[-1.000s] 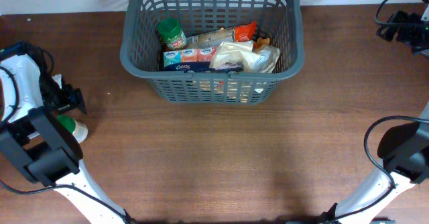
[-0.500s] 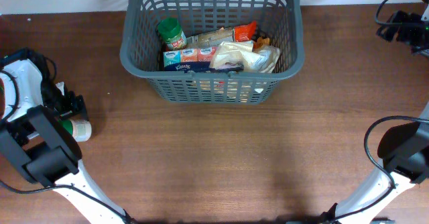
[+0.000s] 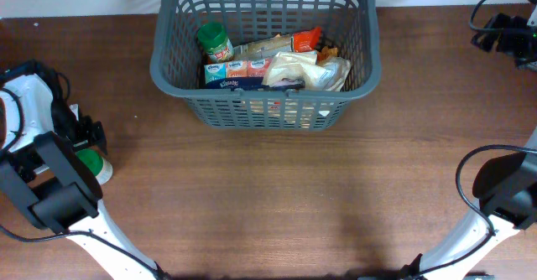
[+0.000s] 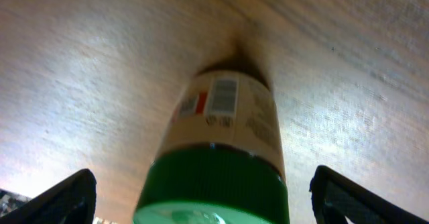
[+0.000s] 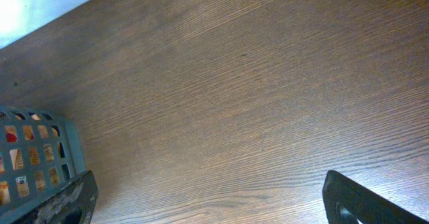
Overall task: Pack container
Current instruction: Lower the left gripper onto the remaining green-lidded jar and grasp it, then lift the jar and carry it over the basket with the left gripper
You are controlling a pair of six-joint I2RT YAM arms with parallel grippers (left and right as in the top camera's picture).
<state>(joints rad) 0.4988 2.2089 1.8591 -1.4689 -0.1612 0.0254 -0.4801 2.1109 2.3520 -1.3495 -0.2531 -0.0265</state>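
1. Your left gripper [image 3: 86,136] has slid toward the lower left of the overhead frame over the last second. It now sits right over the green-lidded jar [image 3: 92,164] at the far left edge of the table [image 3: 268,196].
2. The jar's look has shifted too. Half a second ago its pale body showed to the right of the gripper, and now mostly the green lid shows. Whether it rolled or only seems different under the arm, you cannot tell from above.
3. In the left wrist view the jar fills the middle of the frame, lid nearest the camera. The two fingers [image 4: 67,200] stand wide apart at the lower corners, one on each side. They straddle the jar without touching it, so nothing is gripped yet.
4. For the task, this reads as the approach to one more item. The pick looks lined up, and closing on the jar is the step not yet done.
5. The container [image 3: 260,112] has stayed put at the upper centre of the overhead frame, well apart from the jar. It already holds another green-lidded jar [image 3: 215,41], tissue packs [image 3: 239,69] and a pale bag [image 3: 306,72].
6. Your right gripper [image 3: 508,33] rests at the upper right corner, unmoved. Its fingertips are spread at the lower corners of its own view, with bare wood between them and a corner of the container at lower left.
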